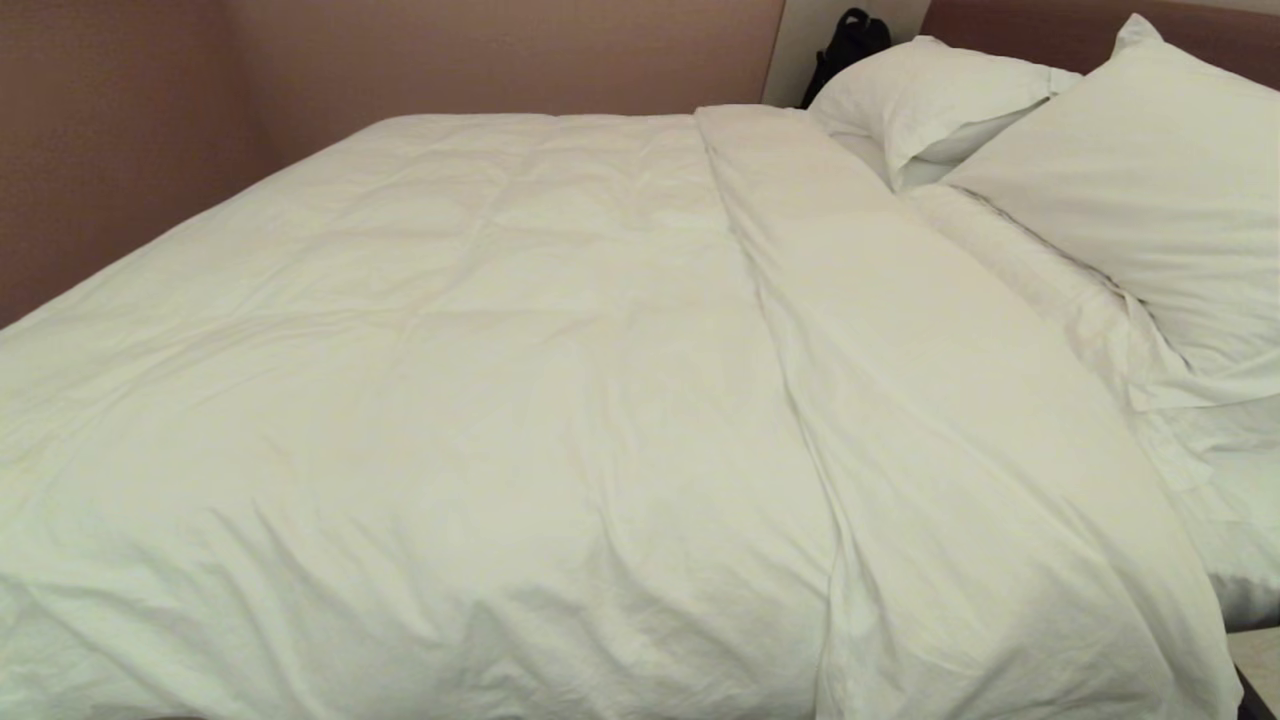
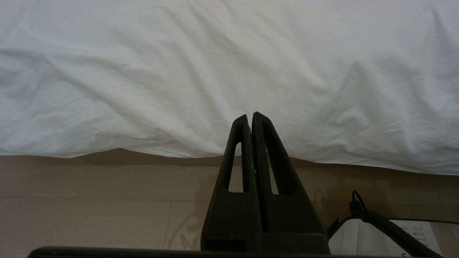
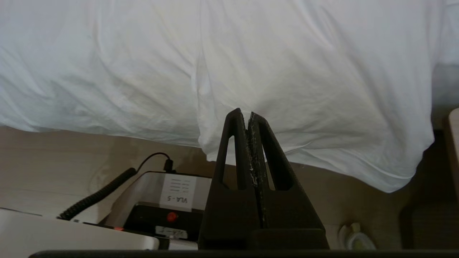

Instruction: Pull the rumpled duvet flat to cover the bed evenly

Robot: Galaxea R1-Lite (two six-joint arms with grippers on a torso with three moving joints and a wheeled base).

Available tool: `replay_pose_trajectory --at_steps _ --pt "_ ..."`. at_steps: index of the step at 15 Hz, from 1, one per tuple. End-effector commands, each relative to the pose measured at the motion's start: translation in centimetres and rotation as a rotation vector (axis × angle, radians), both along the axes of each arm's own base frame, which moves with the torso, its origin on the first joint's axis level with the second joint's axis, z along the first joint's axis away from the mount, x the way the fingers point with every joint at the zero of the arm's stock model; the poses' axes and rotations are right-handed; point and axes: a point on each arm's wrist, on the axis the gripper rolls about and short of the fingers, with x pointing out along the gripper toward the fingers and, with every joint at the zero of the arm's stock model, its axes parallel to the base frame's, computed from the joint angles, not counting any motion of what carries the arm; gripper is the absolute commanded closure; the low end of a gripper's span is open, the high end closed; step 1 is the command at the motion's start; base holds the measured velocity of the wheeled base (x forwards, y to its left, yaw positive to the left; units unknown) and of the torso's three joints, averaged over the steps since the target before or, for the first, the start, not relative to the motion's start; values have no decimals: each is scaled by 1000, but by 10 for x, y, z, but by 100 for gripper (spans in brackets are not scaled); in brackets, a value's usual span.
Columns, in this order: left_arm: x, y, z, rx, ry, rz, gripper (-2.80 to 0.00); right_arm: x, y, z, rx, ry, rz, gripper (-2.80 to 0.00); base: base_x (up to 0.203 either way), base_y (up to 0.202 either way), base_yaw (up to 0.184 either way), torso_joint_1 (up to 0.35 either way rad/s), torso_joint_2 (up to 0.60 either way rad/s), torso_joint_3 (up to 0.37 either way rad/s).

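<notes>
The puffy white duvet [image 1: 520, 380] is spread over most of the bed, whose reddish-brown headboard [image 1: 1050, 30] shows at the far right. A turned-back band of it [image 1: 900, 350] runs below the pillows. Neither arm appears in the head view. In the left wrist view my left gripper [image 2: 250, 115] is shut and empty, pointing at the duvet's hanging edge [image 2: 179, 71] just above the floor. In the right wrist view my right gripper [image 3: 244, 113] is shut too, its tips in front of a hanging fold of the duvet [image 3: 304, 71], with no cloth seen between them.
Two plump white pillows [image 1: 1130, 190] [image 1: 930, 95] lie at the head of the bed, with a black bag [image 1: 848, 45] behind them. My own base [image 3: 168, 200] and a coiled cable [image 3: 96, 195] sit on the pale floor [image 2: 89, 200] beside the bed.
</notes>
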Motion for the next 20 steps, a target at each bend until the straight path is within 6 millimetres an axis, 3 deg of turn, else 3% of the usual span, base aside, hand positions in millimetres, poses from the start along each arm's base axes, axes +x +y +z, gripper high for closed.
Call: replay_pose_trajectory --at_steps 1,5,12,15,20 --pt "0 0 0 -1 1 0 0 -14 2 -11 -45 -53 9 0 0 0 0 0 0 0" --pt "0 0 0 -1 1 0 0 -27 2 -18 -66 -121 33 0 0 0 0 0 0 0" --pt "0 0 0 -1 1 0 0 -32 -6 -10 -78 -226 144 0 0 0 0 0 0 0" --pt "0 0 0 -1 1 0 0 -40 -8 -28 -109 -309 25 0 0 0 0 0 0 0" --pt "0 0 0 -1 1 0 0 -58 -12 -40 -135 -506 -176 0 0 0 0 0 0 0"
